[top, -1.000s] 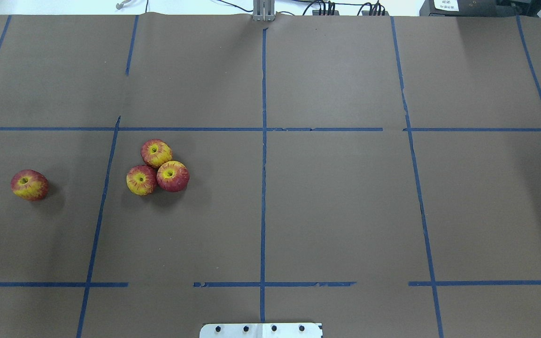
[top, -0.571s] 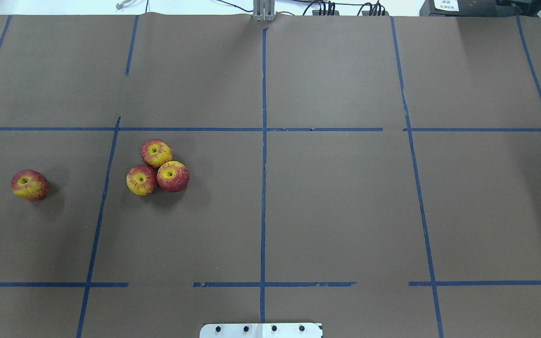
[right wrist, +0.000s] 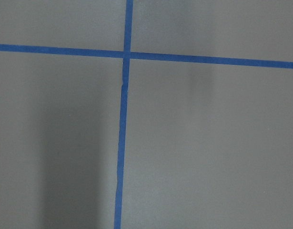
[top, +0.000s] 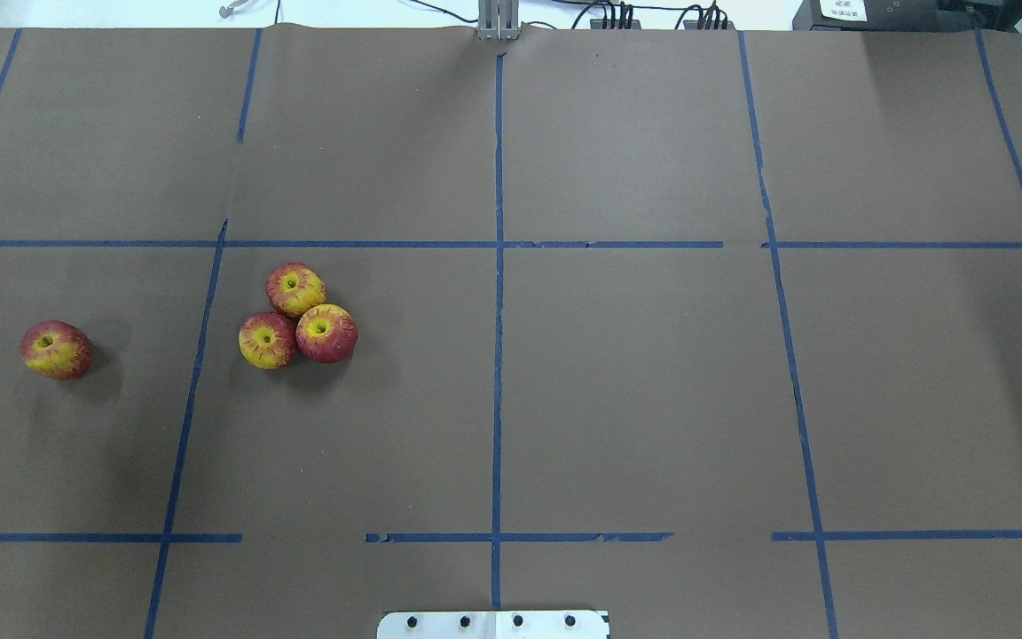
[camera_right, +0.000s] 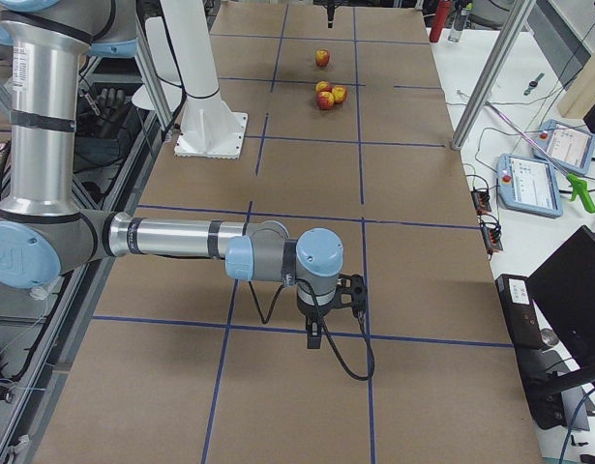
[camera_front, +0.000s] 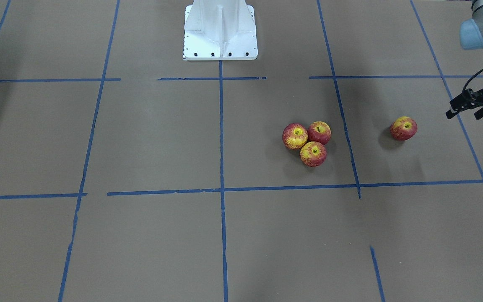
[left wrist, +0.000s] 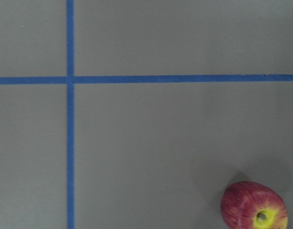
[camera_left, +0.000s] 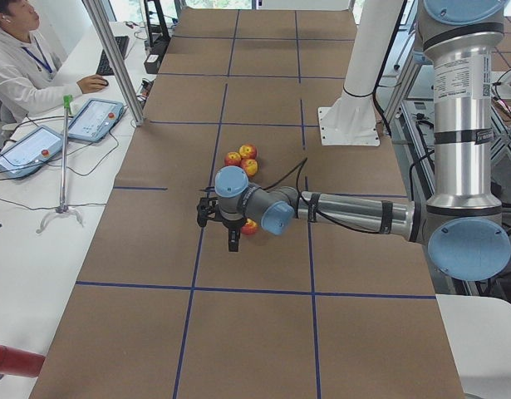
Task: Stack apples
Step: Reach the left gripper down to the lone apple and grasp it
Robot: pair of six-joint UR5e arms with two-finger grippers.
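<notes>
Left claw (camera_front: 463, 115), jaws apart, hovers over brown blue-taped table (camera_front: 141, 138) near lone apple (camera_front: 403, 128).

Apples (top: 326, 334): four. Robot arms (camera_left: 355, 212): two. Operator (camera_left: 18, 62): one. Tablets (camera_left: 93, 119): two. Mounting base (camera_front: 219, 29): one.

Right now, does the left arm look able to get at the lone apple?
Probably yes. The left end effector hangs just beside the lone apple, with bare table between them. The other three apples sit clustered well away, so nothing seems to block it.
</notes>
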